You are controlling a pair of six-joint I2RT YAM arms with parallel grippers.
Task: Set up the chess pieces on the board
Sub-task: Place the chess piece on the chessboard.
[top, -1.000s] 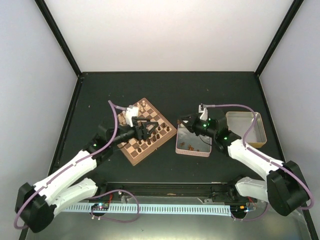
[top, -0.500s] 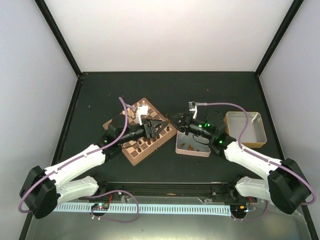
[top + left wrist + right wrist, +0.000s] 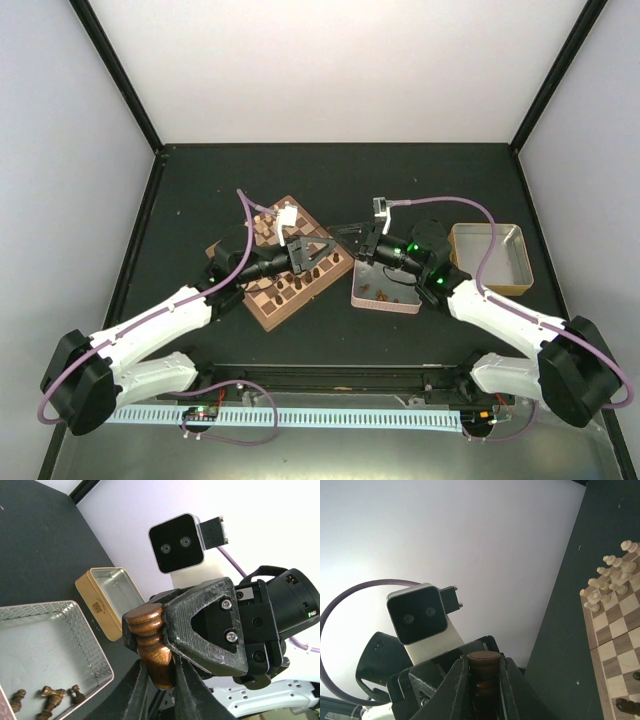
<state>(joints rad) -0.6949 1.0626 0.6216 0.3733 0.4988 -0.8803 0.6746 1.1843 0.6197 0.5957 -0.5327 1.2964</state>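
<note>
1. Top external view: the left gripper [image 3: 322, 248] and the right gripper [image 3: 350, 236] meet tip to tip above the dark surface [image 3: 330, 180]. They meet between the square wooden chessboard with light and dark checkered squares [image 3: 308, 296] and the silvery rectangular tin [image 3: 385, 306].
2. Left wrist view: a dark brown turned wooden chess piece [image 3: 150, 640] fills the centre. The left fingers [image 3: 137, 695] stand narrow, pressed against its lower part from both sides.
3. In the same view, one black ribbed finger of the right gripper lies flat against the side of the piece.
4. Right wrist view: the right fingers [image 3: 457, 690] are narrow and clamped on the same piece. Its round end shows between them.
5. Both grippers therefore grip this one piece, off the chessboard, beside its right edge.
6. On the chessboard, pale cream wooden pieces [image 3: 283, 212] cluster at the far corner. Small dark brown chess pieces [image 3: 300, 280] stand on squares nearer the arms.
7. A few more dark brown pieces lie loose in the silvery tin.
8. A tan rectangular tray [image 3: 490, 258] sits near the tin, on its right.
</note>
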